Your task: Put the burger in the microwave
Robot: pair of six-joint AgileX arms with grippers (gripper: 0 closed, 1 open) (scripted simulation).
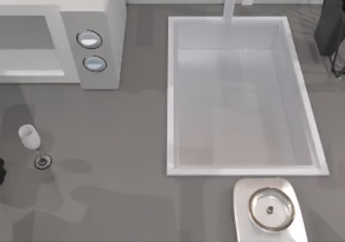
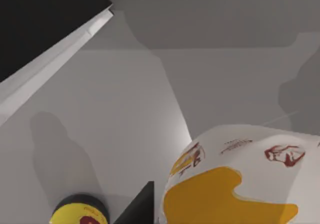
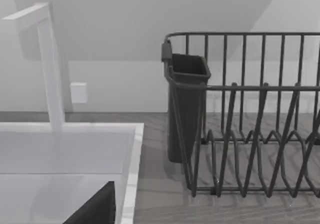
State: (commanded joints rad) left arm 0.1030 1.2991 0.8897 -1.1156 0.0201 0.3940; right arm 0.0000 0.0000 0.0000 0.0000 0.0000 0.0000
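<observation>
Well, starting at your left: the large white boxy microwave (image 1: 102, 15) with two silver-rimmed dials stands at the table's left rear, its grey cavity showing. A clear wine glass (image 1: 31, 139) stands upright in front of it. Your left gripper (image 2: 139, 208) shows as what may be a dark wedge. The paper-wrapped off-white burger (image 2: 240, 174), blotched orange-yellow, sits just beside it above a grey surface. You cannot tell whether that gripper is open, closed or holding the burger. Rightward lies the big white rectangular sink (image 1: 171, 91). Your right gripper (image 3: 95, 210) hangs by the sink's rim near the dark wire dish rack (image 3: 250, 134), and you cannot tell its state either.
</observation>
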